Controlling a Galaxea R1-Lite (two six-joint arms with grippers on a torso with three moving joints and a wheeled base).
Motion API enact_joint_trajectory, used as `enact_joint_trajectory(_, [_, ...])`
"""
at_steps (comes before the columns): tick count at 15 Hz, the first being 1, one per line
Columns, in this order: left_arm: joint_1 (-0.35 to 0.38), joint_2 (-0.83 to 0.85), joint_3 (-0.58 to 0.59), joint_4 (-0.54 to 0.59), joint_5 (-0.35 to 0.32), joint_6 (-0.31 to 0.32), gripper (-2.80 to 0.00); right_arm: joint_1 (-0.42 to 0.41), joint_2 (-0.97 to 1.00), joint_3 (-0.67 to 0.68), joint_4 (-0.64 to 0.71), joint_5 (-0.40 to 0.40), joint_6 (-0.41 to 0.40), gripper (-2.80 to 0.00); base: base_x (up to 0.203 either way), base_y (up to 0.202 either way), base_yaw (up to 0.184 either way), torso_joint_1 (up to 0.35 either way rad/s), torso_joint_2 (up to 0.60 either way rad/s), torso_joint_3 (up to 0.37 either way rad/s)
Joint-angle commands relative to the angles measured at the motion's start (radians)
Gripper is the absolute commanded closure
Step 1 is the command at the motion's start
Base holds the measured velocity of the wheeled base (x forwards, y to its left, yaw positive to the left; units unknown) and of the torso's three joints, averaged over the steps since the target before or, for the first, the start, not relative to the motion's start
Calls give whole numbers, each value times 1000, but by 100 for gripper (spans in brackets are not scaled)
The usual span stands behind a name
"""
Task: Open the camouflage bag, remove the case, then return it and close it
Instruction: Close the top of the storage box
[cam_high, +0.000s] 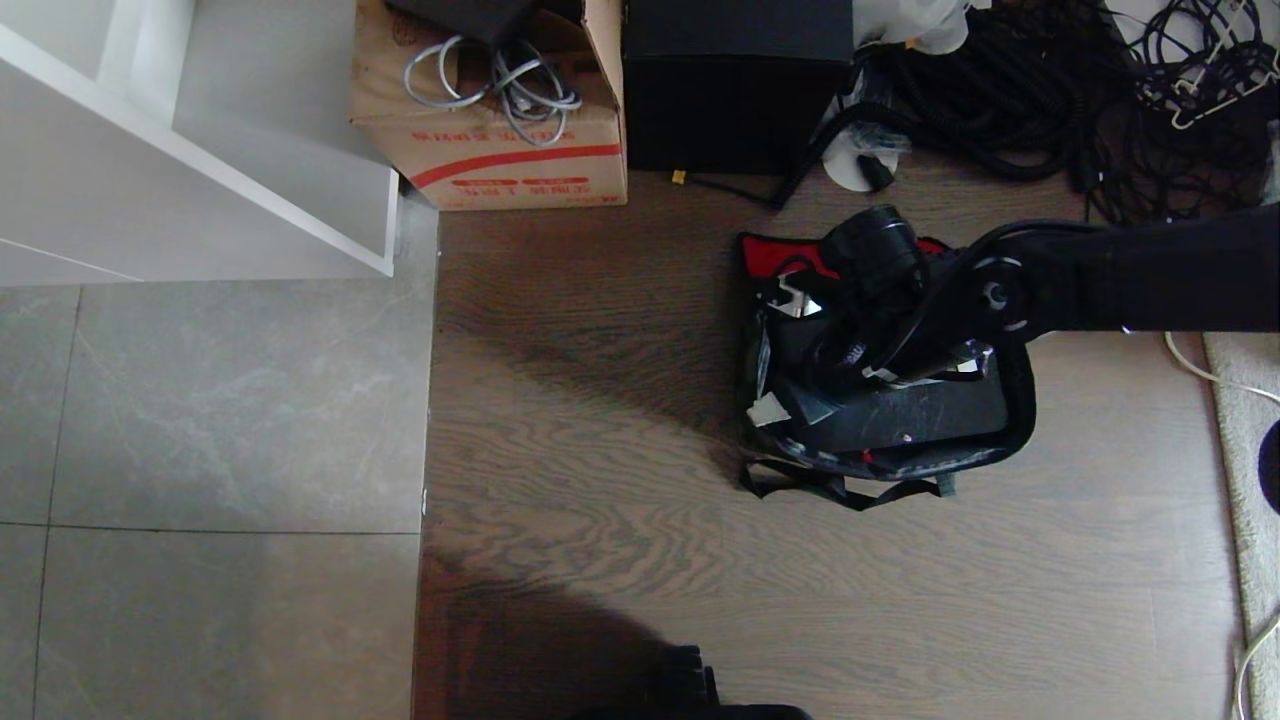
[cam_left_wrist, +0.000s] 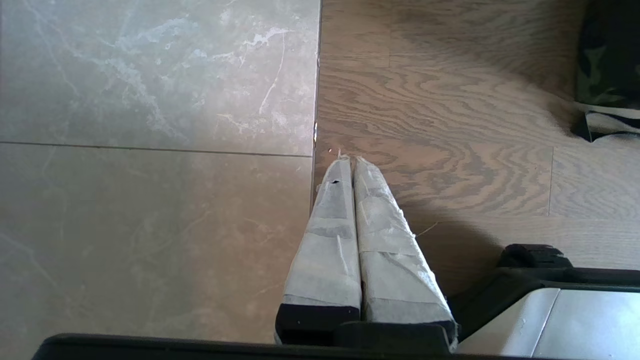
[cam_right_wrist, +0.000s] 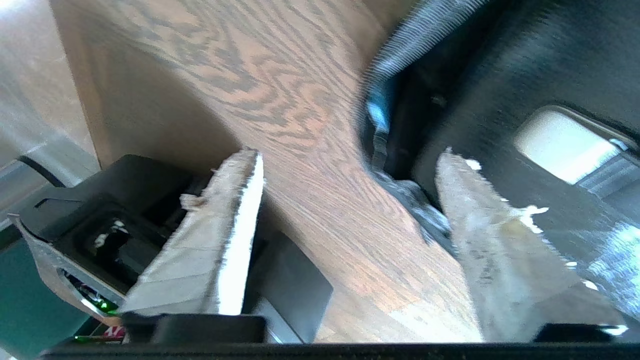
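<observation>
The soft camouflage bag (cam_high: 1015, 420) lies open on the wood floor (cam_high: 600, 420), the flat black hard case (cam_high: 930, 405) inside. The right gripper (cam_right_wrist: 345, 200), jaws spread, hangs over its left edge; bare floor lies leftward. Only the left wrist view shows the left gripper (cam_left_wrist: 348, 162), jaws pressed together.

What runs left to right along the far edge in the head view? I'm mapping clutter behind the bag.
White shelf unit → brown cardboard box holding grey cables → tall plain black box → tangled black cables.
</observation>
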Motion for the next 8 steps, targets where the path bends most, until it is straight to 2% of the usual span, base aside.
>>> enact_joint_trajectory(1, [0, 0, 0, -1, 0, 0, 0, 0, 28, -14, -26, -5, 14, -280, 0, 0, 0, 0, 0, 0])
enact_joint_trajectory(3, [0, 0, 0, -1, 0, 0, 0, 3, 58, -25, -127, -61, 99, -280, 0, 0, 0, 0, 0, 0])
enact_joint_trajectory(6, [0, 0, 0, -1, 0, 0, 0, 31, 90, -26, -173, -111, 130, -280, 0, 0, 0, 0, 0, 0])
enact_joint_trajectory(8, [0, 0, 0, -1, 0, 0, 0, 50, 105, -27, -199, -116, 178, -280, 0, 0, 0, 0, 0, 0])
